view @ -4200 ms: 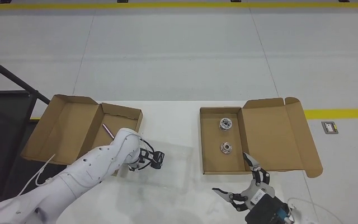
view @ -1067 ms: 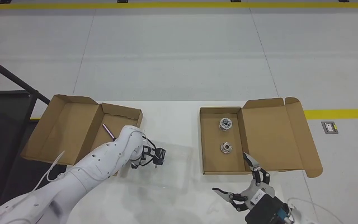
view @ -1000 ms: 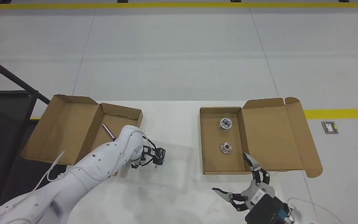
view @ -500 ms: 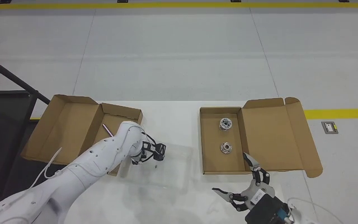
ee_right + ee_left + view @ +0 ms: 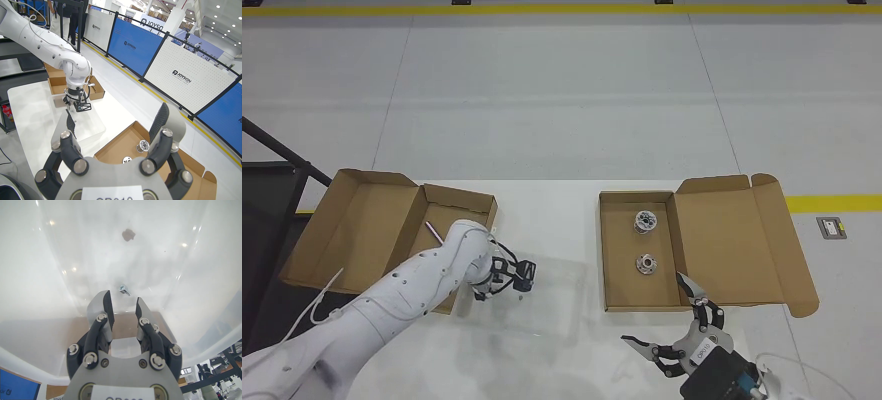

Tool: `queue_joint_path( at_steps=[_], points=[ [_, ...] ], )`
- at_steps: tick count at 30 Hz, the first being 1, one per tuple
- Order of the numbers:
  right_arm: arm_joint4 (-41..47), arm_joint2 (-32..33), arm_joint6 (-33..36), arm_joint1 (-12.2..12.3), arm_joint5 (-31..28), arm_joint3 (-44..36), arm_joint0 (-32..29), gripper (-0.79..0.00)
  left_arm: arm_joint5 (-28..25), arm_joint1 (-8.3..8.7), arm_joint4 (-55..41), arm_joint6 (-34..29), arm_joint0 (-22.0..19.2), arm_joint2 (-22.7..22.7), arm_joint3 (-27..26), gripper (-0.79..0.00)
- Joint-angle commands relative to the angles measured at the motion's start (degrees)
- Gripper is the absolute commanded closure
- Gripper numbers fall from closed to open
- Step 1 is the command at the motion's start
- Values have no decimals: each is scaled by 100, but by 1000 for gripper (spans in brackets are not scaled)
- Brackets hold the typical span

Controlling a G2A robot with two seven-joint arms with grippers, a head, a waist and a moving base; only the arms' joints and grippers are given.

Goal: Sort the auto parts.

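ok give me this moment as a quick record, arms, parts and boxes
left pincer: open, over the clear tray, pointed at the small bolt
small bolt: loose on the tray floor, not gripped
right pincer: open, empty, beside the right cardboard box
right cardboard box: flap open, two round metal parts inside, apart
left cardboard box: flap open, thin rod inside

logos on blue and white panels (image 5: 182, 76)
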Motion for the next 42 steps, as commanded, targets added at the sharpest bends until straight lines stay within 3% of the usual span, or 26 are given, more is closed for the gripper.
queue_joint_path(
  at_steps=[1,24,33,37,42],
  points=[
    [0,0,0,0,0,0,0,-785,0,-9,-35,0,-8,0,19,-302],
    [0,0,0,0,0,0,0,-785,0,-302,18,0,52,0,504,-243],
    [0,0,0,0,0,0,0,-785,0,-445,18,0,40,0,727,-102],
    [0,0,0,0,0,0,0,-785,0,-498,4,0,38,0,811,-3],
    [0,0,0,0,0,0,0,-785,0,-562,2,0,31,0,894,0]
  ],
)
